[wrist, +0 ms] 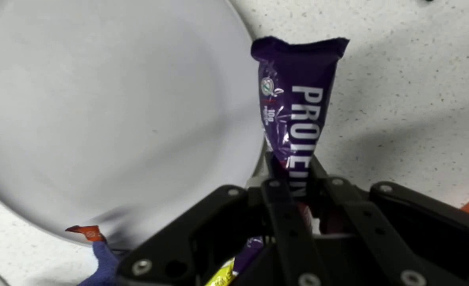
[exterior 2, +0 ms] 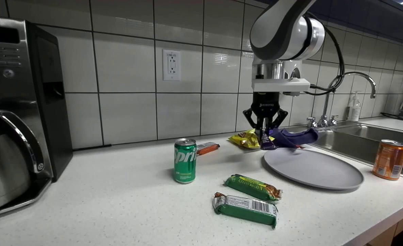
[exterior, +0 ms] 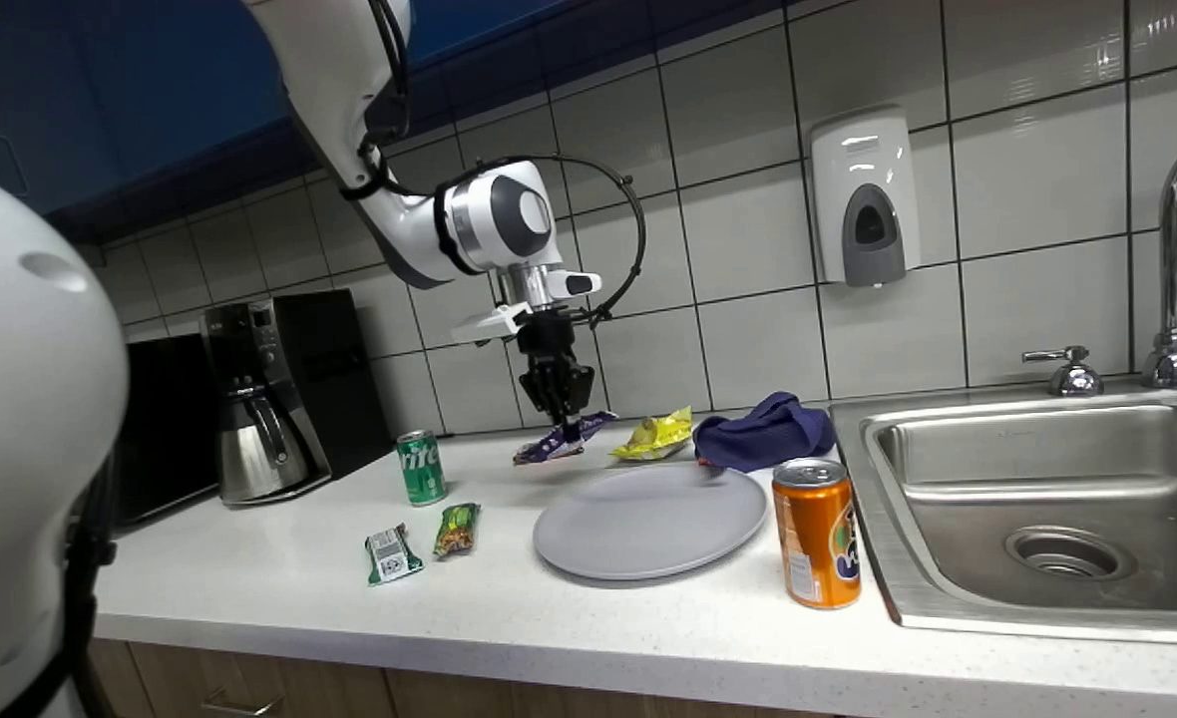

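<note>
My gripper point(exterior: 569, 427) is shut on a purple wrapped protein bar point(wrist: 298, 103), pinched around its middle. The bar is held up off the counter, one end pointing away from the fingers in the wrist view; the pads hide its middle part. Below it and to one side lies a flat grey plate point(wrist: 99, 99), and the bar's end overlaps the plate's rim in that view. In an exterior view the bar point(exterior 2: 267, 142) hangs from the gripper point(exterior 2: 265, 131), close to the plate point(exterior 2: 314, 167). Near the gripper a yellow snack bag point(exterior: 656, 437) rests by the wall.
A dark blue cloth point(exterior: 768, 434) lies behind the plate, with an orange-red tip point(wrist: 86, 231) at its end. An orange can point(exterior: 816, 538) stands by the sink point(exterior: 1047, 573). A Sprite can point(exterior 2: 185, 162), two green bars point(exterior 2: 252, 187) and an orange bar point(exterior 2: 207, 148) are on the counter.
</note>
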You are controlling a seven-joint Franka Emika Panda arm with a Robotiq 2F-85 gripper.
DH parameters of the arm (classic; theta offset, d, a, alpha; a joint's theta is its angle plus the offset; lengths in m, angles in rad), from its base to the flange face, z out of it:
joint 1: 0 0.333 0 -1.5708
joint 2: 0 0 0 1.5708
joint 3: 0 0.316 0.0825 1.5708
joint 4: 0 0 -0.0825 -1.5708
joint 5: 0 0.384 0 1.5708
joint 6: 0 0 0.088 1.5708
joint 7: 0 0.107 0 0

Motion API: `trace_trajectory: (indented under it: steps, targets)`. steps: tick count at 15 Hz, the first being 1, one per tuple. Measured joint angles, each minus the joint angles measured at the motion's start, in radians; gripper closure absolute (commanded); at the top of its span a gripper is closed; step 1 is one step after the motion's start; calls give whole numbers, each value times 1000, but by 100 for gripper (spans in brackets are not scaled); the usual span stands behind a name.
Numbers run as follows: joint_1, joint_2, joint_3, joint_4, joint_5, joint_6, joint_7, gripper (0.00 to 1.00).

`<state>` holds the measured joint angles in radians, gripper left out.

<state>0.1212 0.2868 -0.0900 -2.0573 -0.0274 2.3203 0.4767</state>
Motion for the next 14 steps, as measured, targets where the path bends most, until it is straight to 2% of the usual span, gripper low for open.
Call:
trace_trajectory:
  steps: [9,14]
  targets:
    - [-60,-90,-11,-142,-23,29,-38,96]
    - [-88,-106,-32,-184,-51,36,-38,96]
